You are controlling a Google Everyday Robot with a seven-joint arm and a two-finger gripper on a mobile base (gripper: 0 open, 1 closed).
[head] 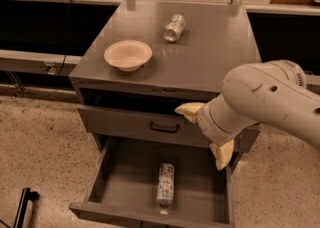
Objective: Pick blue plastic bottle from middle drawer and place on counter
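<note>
The blue plastic bottle (166,184) lies on its side on the floor of the open middle drawer (122,172), cap toward the front edge. My gripper (204,133) hangs in front of the cabinet, above the drawer's right part and up and to the right of the bottle. Its two pale yellow fingers (223,155) are spread wide and hold nothing. The counter (220,47) is the grey top of the cabinet, above and behind the gripper.
A cream bowl (128,54) sits on the counter's front left. A silver can (174,27) lies on its side near the counter's back middle. A shut drawer front with a black handle (164,128) is above the open drawer. My bulky arm (270,99) covers the cabinet's right front.
</note>
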